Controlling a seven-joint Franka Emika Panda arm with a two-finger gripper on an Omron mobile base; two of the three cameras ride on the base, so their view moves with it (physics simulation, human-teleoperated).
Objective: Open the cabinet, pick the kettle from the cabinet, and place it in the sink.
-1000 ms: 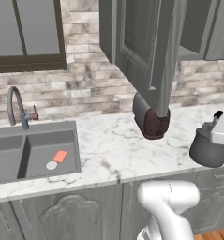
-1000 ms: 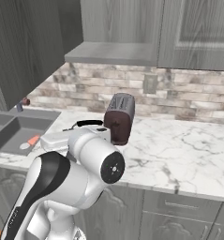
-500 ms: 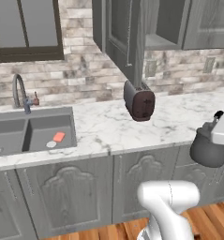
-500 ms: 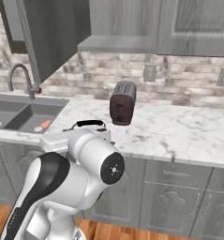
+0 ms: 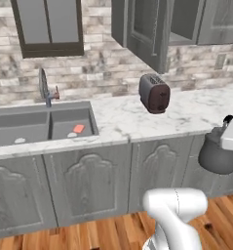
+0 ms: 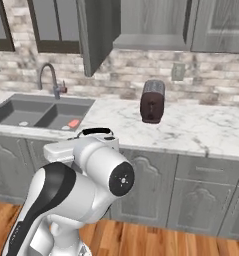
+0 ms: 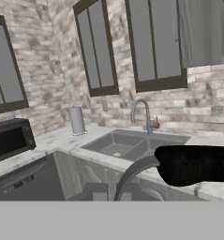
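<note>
One pincer: narrow, clamped on the top handle of the kettle; the jaws themselves are masked by the white hand, so the grip is read from the kettle hanging directly under it.
Kettle location: in the air, clear of the desk, out in front of the base cabinets. It sits at about 4 o'clock in the left base view. Its body hangs upright, knob on top.
Cabinet: door stands open over the desk, at about 1 o'clock in the left base view.
Sink: double basin set in the marble, at about 9 o'clock in the left base view, with the faucet on its far rim. A small orange item lies in the right-hand basin.
Key relation: from the kettle, the sink lies toward 9 to 10 o'clock in the left base view, well apart from it, with the toaster standing on the desk between the two, farther back.
Hand view check: the sink lies ahead at roughly 12 o'clock, beyond the dark kettle handle.
Step in hand (judgement): carry phase; pick done, placement not yet done.
Next move (judgement): travel along the desk front toward the sink, lift over the near rim, then lower into a basin.
Caution (judgement): a hanging kettle may swing and strike the desk edge.
</note>
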